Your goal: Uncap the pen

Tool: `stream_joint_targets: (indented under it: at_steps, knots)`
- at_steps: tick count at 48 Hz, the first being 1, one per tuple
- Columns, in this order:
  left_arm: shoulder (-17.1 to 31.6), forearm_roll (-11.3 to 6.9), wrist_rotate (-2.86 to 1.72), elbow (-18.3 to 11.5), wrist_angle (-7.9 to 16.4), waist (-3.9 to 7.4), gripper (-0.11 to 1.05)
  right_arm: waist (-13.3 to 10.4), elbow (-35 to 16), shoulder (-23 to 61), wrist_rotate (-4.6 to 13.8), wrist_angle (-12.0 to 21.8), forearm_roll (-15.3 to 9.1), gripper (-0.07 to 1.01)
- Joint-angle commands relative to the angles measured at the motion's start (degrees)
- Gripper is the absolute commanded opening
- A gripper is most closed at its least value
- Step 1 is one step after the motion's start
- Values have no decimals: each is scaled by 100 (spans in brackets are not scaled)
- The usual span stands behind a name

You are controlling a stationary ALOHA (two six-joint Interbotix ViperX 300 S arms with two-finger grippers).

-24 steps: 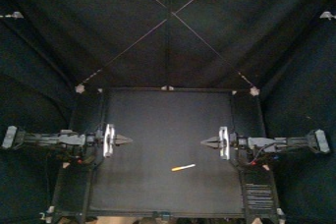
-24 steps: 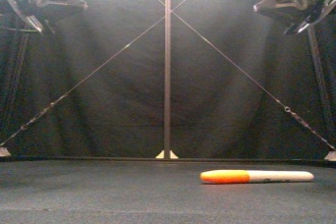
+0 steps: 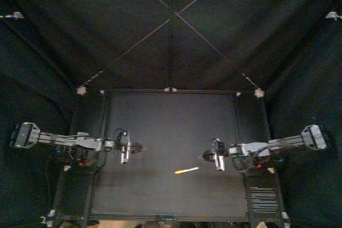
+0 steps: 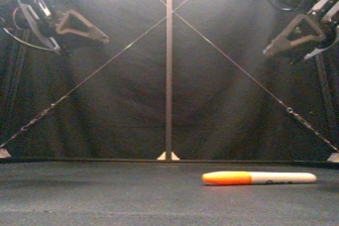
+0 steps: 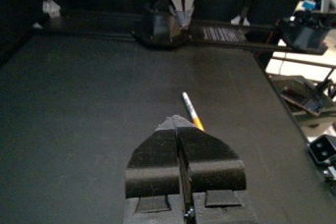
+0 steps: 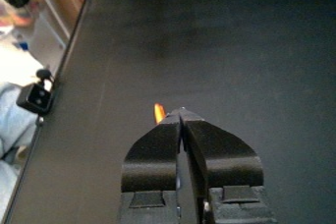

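Note:
A marker pen (image 3: 186,171) with an orange cap and a white body lies flat on the black table, right of centre near the front edge. In the front view the pen (image 4: 260,178) shows its cap to the left. My left gripper (image 3: 130,148) hangs shut above the table's left half, apart from the pen. My right gripper (image 3: 207,155) is shut too, just behind and right of the pen, well above it (image 4: 268,54). The left wrist view shows the pen (image 5: 192,110) past my shut jaws. Only an orange bit of the pen (image 6: 159,113) shows in the right wrist view.
Black rails run along the table's left and right sides, under the arms. The other arm (image 5: 178,2) shows across the table in the left wrist view.
Both arms have reached in toward the middle and tilted their grippers downward. The pen has not moved.

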Motion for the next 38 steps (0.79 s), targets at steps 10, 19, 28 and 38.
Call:
stream_joint_targets:
  at_steps: [10, 19, 28, 38]
  knots:
    - [1371, -44, 9, -738, 141, -255, 11, 264, -422, 1178, 0, 53, 9, 28]
    - [1872, -62, 9, -1055, 475, -308, 35, 343, -580, 1846, 9, 88, 35, 59]
    - [2136, -62, 18, -1204, 580, -290, 66, 334, -826, 2610, -9, 281, 0, 81]
    - [2162, -79, 9, -1230, 589, -264, 93, 325, -1116, 3217, -9, 738, -97, 81]
